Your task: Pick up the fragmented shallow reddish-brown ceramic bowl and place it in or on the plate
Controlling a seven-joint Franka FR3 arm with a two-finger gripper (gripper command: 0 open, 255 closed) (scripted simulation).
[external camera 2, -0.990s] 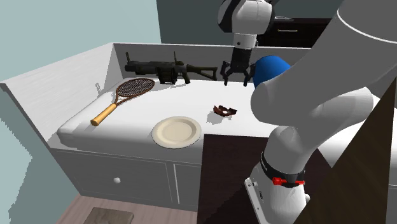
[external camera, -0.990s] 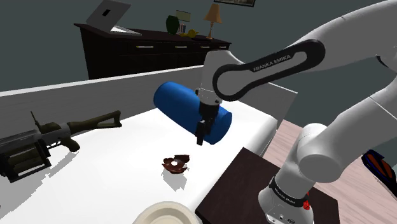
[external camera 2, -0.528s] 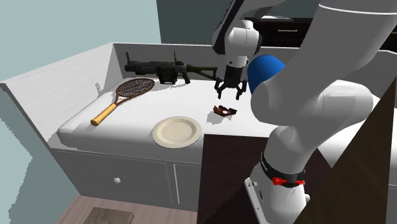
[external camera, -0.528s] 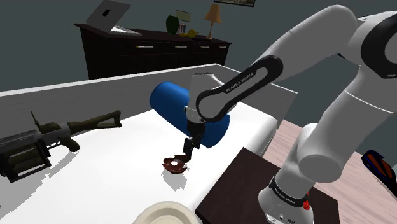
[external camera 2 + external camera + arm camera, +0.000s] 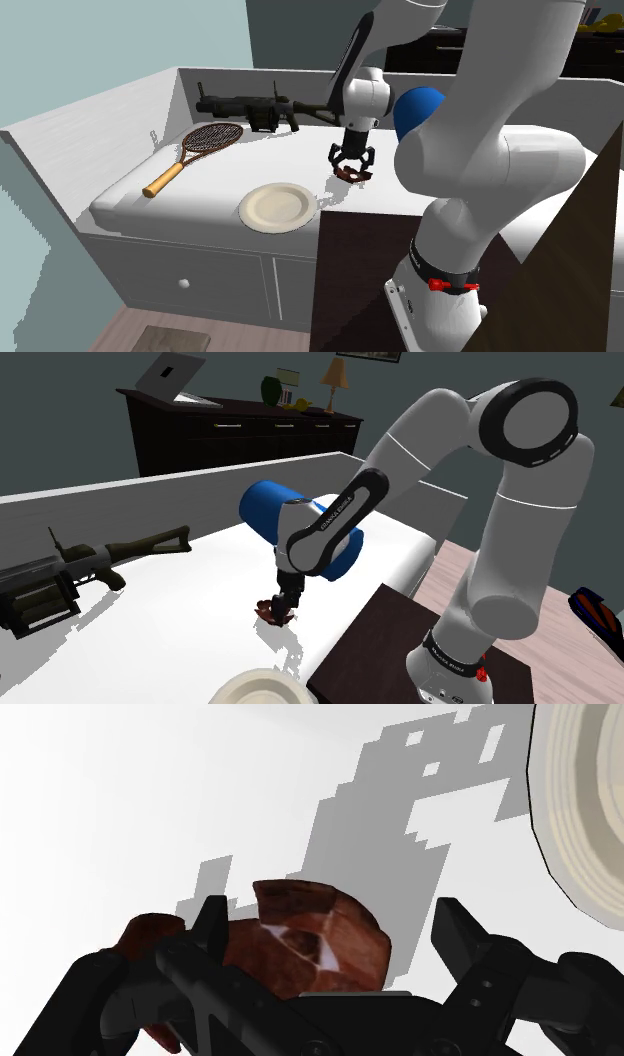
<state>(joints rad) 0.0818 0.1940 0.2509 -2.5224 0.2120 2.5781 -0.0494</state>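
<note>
The broken reddish-brown bowl [image 5: 310, 932] lies on the white surface, a jagged shallow shard [image 5: 272, 611] near the front edge [image 5: 350, 174]. My black gripper [image 5: 330, 944] has come down over it and stands open, one finger on each side of the bowl, neither pad visibly pressing it. In the shoulder view the gripper [image 5: 283, 605] sits right on the bowl. The cream plate [image 5: 278, 206] rests flat near the front edge, a short way from the bowl; its rim [image 5: 575, 804] shows beyond one finger, and also low in the shoulder view [image 5: 258, 689].
A blue cylinder [image 5: 300, 528] lies just behind the gripper. A dark toy rifle [image 5: 255, 108] lies along the back wall and a racket [image 5: 192, 152] at the second exterior view's left. The dark stand [image 5: 400, 652] borders the surface's front edge.
The arm has swung down from above the blue cylinder to the bowl. The gripper, open throughout, now straddles the bowl at surface level.
</note>
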